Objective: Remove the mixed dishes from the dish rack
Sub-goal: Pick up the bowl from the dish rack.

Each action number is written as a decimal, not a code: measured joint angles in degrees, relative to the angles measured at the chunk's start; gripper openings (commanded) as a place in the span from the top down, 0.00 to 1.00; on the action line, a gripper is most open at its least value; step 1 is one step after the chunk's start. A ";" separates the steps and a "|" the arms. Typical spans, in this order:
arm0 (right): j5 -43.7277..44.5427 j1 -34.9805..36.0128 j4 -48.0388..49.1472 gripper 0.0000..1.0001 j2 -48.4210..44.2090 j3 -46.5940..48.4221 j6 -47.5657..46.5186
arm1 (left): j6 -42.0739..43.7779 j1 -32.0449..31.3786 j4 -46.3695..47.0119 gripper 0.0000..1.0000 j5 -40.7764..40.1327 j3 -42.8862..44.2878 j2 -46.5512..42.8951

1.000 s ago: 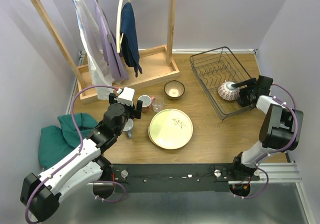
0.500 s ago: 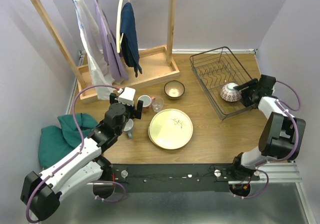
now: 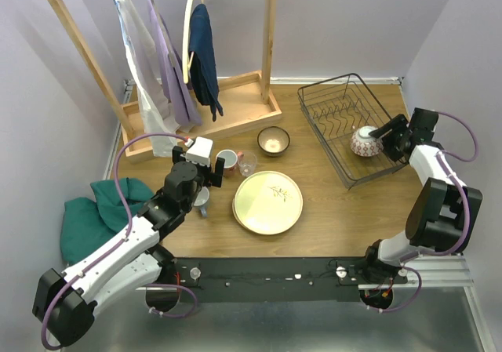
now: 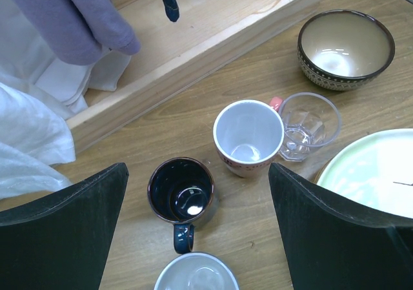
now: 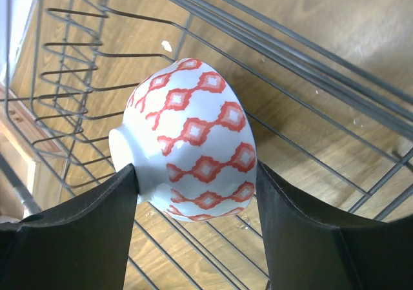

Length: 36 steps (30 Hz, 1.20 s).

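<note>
My right gripper [image 5: 193, 193] is shut on a white bowl with red diamond pattern [image 5: 193, 138], held on its side just above the wire floor of the dish rack [image 5: 310, 51]. In the top view the bowl [image 3: 365, 141] sits at the rack's [image 3: 333, 109] near right end. My left gripper [image 4: 199, 238] is open and empty above a dark blue mug [image 4: 181, 192]. A white mug [image 4: 248, 135], a clear glass [image 4: 308, 123], a dark bowl [image 4: 345, 48] and a cream plate [image 4: 374, 174] stand on the table. A pale cup [image 4: 197, 276] lies under the gripper.
A wooden clothes rack [image 3: 235, 105] with hanging garments stands at the back left, its base close behind the mugs. A green cloth [image 3: 98, 211] lies on the table at the left. Walls close in on both sides.
My right gripper has drawn back toward the right with the patterned bowl, shifting it slightly right inside the rack. The left arm has not moved.
</note>
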 measured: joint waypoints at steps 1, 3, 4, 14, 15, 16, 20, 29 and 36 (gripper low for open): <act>-0.02 0.00 -0.22 0.45 -0.28 0.37 -1.05 | 0.00 0.00 -0.02 0.01 0.04 0.00 0.09; -0.07 0.00 -1.01 0.45 -1.22 1.29 -3.54 | 0.00 0.00 0.00 0.01 0.20 0.00 0.31; -0.07 0.11 -1.44 0.45 -1.53 1.64 -4.28 | -0.04 0.00 -0.02 0.01 0.31 0.00 0.44; 2.12 5.55 -4.42 0.45 -5.44 4.72 -16.52 | -0.66 0.00 -0.42 0.01 1.49 0.00 1.88; 2.78 6.47 -4.70 0.45 -5.68 5.09 -17.75 | -0.87 0.00 -0.66 0.01 1.88 0.07 2.03; 3.69 7.30 -4.98 0.45 -5.88 5.46 -19.02 | -1.05 0.02 -0.85 0.01 2.14 0.20 2.14; 7.19 12.70 -5.73 0.45 -7.26 7.02 -24.87 | -2.62 0.02 -3.28 0.01 3.52 3.85 5.31; 13.55 24.85 -4.85 0.44 -12.17 7.39 -38.21 | -6.62 0.04 -9.46 0.01 8.09 16.46 13.73; 15.19 35.08 -0.37 0.45 -17.94 5.70 -50.47 | -10.82 0.04 -14.62 0.01 13.09 24.30 19.10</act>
